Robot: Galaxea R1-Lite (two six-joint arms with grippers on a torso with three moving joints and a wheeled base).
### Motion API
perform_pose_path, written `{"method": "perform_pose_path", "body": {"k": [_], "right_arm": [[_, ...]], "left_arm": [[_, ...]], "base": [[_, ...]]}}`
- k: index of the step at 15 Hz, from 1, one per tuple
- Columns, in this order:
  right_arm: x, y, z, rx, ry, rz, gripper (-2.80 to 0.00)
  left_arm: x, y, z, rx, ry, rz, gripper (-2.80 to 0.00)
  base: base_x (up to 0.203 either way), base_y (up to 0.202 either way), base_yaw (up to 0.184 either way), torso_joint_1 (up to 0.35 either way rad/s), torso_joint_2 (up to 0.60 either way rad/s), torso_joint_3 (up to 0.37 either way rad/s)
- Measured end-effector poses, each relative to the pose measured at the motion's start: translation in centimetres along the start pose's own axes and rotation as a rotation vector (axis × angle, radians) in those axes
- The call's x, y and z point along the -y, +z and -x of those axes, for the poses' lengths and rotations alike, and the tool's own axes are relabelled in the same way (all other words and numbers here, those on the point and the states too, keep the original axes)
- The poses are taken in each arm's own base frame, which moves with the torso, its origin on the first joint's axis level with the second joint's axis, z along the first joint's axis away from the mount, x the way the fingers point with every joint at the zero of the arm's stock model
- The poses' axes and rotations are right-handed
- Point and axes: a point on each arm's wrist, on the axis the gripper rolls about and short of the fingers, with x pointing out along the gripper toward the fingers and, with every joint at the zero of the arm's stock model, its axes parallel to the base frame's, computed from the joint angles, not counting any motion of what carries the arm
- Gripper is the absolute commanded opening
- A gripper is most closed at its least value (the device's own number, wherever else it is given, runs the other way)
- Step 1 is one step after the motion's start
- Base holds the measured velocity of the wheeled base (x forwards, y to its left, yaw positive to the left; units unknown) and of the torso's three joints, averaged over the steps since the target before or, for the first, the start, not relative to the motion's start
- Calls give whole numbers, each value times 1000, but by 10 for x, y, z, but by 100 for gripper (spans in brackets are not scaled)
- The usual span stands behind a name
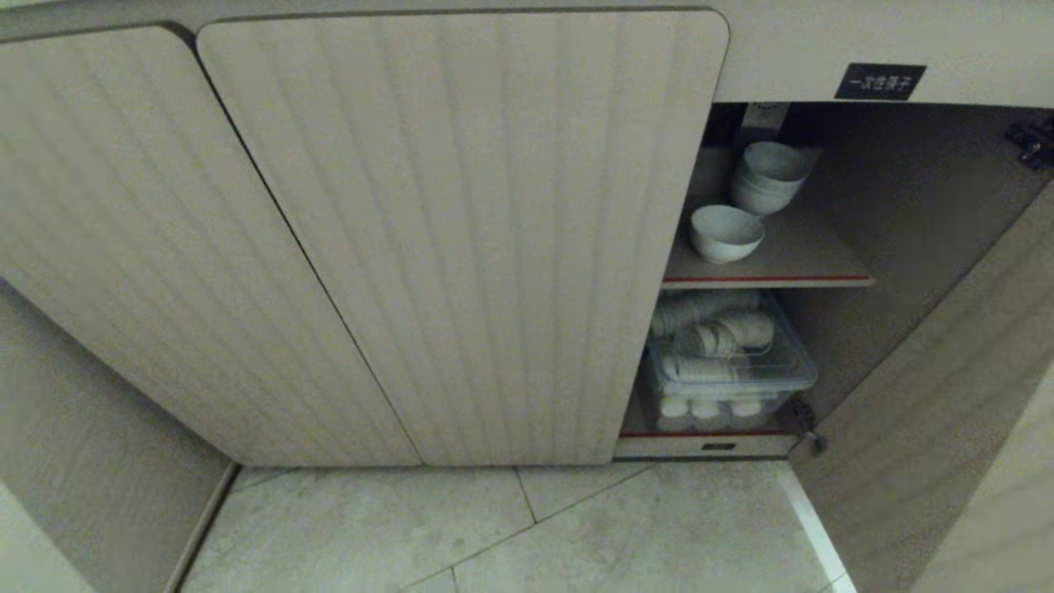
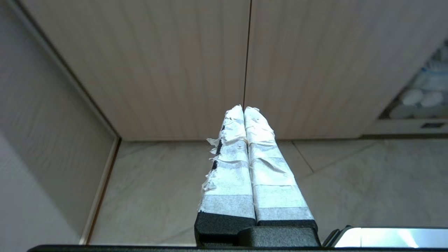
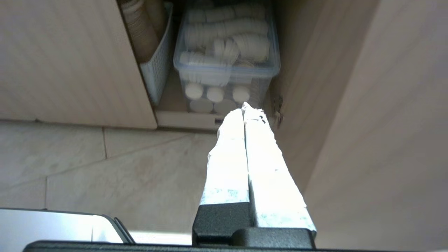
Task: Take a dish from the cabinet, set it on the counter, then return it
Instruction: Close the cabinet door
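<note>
Risk lay in the reach: the dish (image 1: 726,232) sat upper right on the cabinet (image 1: 461,239) shelf, just before stacked bowls (image 1: 768,177); both hands (image 2: 244,109) (image 3: 244,106) were closed, empty, and could knock either.

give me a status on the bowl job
Left pincer shut, right pincer shut, both empty and low by the floor. Single bowl on cabinet shelf, in front of the stack. Right door open, path clear.
</note>
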Motion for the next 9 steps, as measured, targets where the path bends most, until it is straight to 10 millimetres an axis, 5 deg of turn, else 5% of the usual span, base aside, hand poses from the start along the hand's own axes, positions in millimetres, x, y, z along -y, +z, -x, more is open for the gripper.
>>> {"method": "perform_pose_path", "body": {"k": [6, 9], "right_arm": [[0, 0, 0, 0, -1, 0, -280], [0, 0, 0, -1, 1, 0, -280]], "left_arm": [[0, 0, 0, 0, -1, 4, -280], [0, 0, 0, 1, 0, 3, -280]], "base": [[-187, 0, 0, 2, 3, 1], [-40, 0, 1, 0, 1, 1]]}}
